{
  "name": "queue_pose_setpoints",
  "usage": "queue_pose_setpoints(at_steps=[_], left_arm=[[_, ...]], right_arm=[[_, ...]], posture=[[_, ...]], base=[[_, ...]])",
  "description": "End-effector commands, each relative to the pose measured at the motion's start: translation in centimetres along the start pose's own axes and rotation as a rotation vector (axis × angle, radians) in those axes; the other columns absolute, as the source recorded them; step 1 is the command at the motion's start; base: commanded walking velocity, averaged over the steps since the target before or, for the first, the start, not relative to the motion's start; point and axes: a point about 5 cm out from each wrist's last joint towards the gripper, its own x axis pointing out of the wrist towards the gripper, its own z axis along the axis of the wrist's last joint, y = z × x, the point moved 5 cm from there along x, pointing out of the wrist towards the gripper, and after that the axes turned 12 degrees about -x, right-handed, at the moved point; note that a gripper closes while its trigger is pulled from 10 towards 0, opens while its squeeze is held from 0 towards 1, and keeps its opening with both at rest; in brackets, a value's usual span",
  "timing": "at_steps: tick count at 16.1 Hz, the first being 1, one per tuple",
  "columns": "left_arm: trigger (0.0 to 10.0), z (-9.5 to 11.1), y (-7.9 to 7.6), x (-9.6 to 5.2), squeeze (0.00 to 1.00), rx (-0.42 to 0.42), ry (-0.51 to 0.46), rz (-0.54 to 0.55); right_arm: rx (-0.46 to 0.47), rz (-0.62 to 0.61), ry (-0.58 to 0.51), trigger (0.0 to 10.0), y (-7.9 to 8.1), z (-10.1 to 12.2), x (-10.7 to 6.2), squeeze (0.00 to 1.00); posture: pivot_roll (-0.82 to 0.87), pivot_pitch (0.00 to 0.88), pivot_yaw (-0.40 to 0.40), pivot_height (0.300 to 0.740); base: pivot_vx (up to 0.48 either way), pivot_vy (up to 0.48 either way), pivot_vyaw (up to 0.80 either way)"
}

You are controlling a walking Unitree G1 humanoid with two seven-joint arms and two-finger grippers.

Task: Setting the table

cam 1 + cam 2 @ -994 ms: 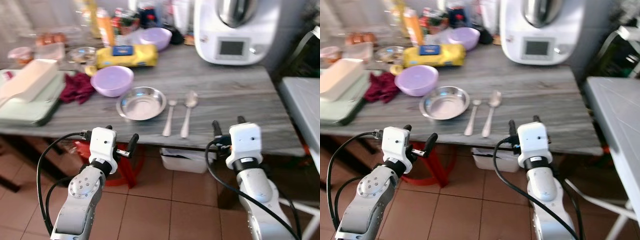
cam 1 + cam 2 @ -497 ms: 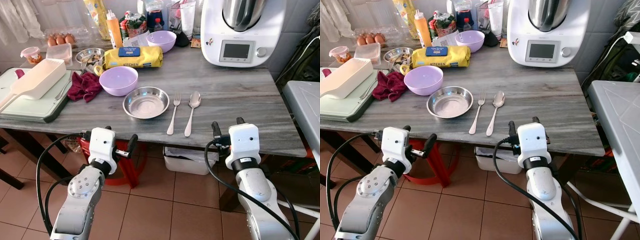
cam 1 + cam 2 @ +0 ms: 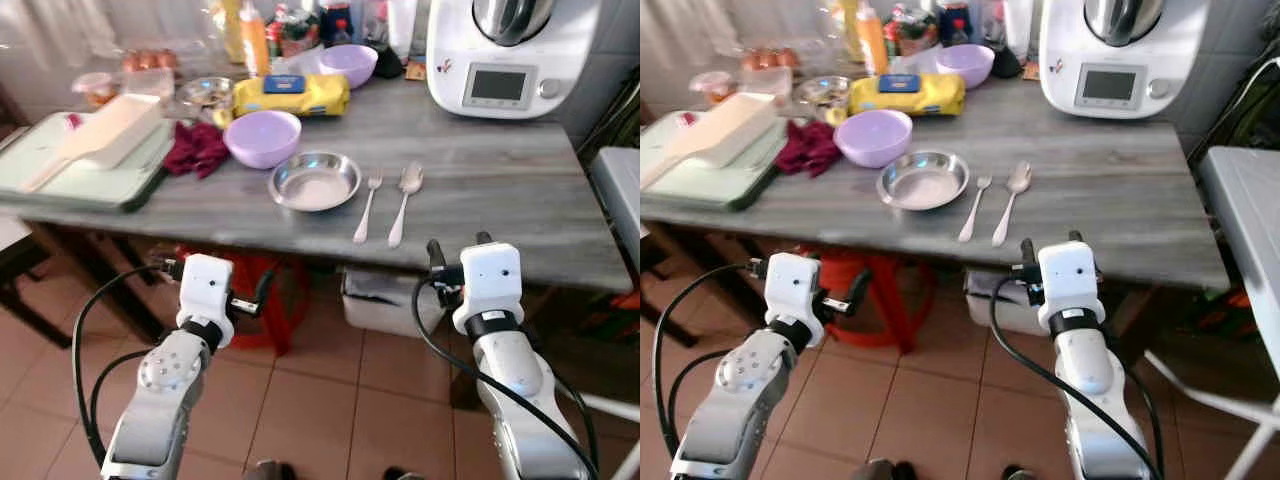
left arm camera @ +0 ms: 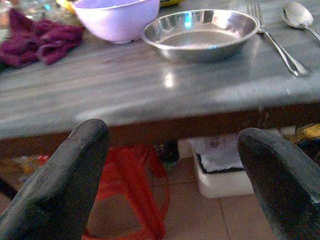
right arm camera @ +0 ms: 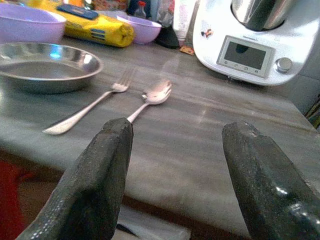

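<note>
On the grey table (image 3: pixel 480 190) lie a steel plate (image 3: pixel 315 181), a fork (image 3: pixel 367 207) and a spoon (image 3: pixel 404 200) side by side to its right. A purple bowl (image 3: pixel 262 137) stands just behind the plate, and another purple bowl (image 3: pixel 348 62) sits at the back. My left gripper (image 4: pixel 175 142) hangs open just above and in front of the table edge, facing the plate (image 4: pixel 202 34). My right gripper (image 5: pixel 179 131) is open too, well above the level of the table edge, looking at the fork (image 5: pixel 90 110) and spoon (image 5: pixel 150 97). Neither holds anything.
A white kitchen machine (image 3: pixel 510 55) stands at the back right. To the left are a maroon cloth (image 3: pixel 197 148), a green board (image 3: pixel 90 170) and a yellow pack (image 3: pixel 290 95). A red stool (image 3: pixel 265 305) and white bin (image 3: pixel 385 300) sit under the table. Another white table (image 3: pixel 620 185) is on the right.
The whole view has shifted: the table now lies farther off and more floor shows. Both grippers stay open and empty; the things on the table keep their places.
</note>
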Motion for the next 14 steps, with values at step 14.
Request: queue_pose_setpoints(at_steps=[14], left_arm=[[10.0,-0.65,-0.13,-0.16,0.0,0.033,0.02,-0.008]], right_arm=[[0.001,-0.011,0.012,10.0,-0.2,-0.24,0.15,0.0]], posture=[[-0.05,0.086,0.078,0.74]], base=[[-0.267,0.0,0.0]])
